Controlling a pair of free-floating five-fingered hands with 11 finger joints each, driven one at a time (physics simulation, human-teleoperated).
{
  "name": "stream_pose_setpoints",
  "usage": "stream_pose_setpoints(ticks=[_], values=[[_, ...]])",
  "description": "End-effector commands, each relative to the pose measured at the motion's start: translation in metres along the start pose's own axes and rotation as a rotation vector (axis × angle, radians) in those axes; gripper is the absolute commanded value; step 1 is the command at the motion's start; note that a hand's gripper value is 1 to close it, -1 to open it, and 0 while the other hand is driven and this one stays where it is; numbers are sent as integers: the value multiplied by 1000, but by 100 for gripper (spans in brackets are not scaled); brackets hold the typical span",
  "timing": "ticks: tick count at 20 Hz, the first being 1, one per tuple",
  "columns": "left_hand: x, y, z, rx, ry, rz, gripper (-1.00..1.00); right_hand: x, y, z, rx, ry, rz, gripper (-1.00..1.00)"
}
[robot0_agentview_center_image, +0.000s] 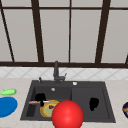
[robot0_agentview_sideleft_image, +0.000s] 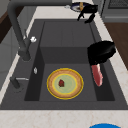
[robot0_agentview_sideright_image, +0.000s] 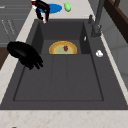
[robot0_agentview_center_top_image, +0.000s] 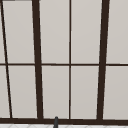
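My left hand (robot0_agentview_center_image: 40, 97) hovers over the basin of the dark sink (robot0_agentview_center_image: 107, 100), fingers curled round a pink strip like a slice of meat (robot0_agentview_center_image: 34, 102). In the left side view this hand (robot0_agentview_sideleft_image: 101, 51) is at the basin's front wall and the strip (robot0_agentview_sideleft_image: 97, 74) hangs down from it. Below lies a yellow-rimmed plate (robot0_agentview_sideleft_image: 65, 83) with a small red bit (robot0_agentview_sideleft_image: 61, 83) in its middle. My right hand (robot0_agentview_center_image: 93, 103) floats over the right drainboard, holding nothing, its fingers (robot0_agentview_sideright_image: 35, 63) pointing loosely down.
A big red ball (robot0_agentview_center_image: 67, 115) stands in the foreground at the sink's front edge. A blue plate (robot0_agentview_center_image: 6, 106) and a green item (robot0_agentview_center_image: 8, 92) lie on the left counter. A dark bowl (robot0_agentview_center_image: 125, 109) sits on the right. The faucet (robot0_agentview_center_image: 56, 71) rises behind the basin.
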Motion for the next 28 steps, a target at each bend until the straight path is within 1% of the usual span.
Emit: stream_pose_setpoints(ticks=[1,7,9,11,12,14,16,17,19,20,22,25,26,28], values=[[-21,-29,-18,14,36,2,100,0,0,0,0,0,0,0],[-56,-75,-43,13,41,-8,100,0,0,0,0,0,0,0],[-69,-89,-49,20,45,-9,100,0,0,0,0,0,0,0],[-82,-103,-53,29,40,-11,100,0,0,0,0,0,0,0],[-89,-110,-55,30,33,-16,100,0,0,0,0,0,0,0],[-104,-123,-58,35,36,-32,100,0,0,0,0,0,0,0],[-118,-136,-61,39,35,-30,100,0,0,0,0,0,0,0],[-124,-143,-60,40,29,-27,100,0,0,0,0,0,0,0],[-135,-155,-54,34,2,-20,100,0,0,0,0,0,0,0],[-142,-162,-54,37,-1,-15,100,0,0,0,0,0,0,0],[-153,-175,-52,50,-5,-7,100,0,0,0,0,0,0,0],[-169,-193,-45,64,-11,-7,100,0,0,0,0,0,0,0],[-176,-195,-42,68,-17,8,100,0,0,0,0,0,0,0],[-188,-200,-43,54,-9,14,100,0,0,0,0,0,0,0]])
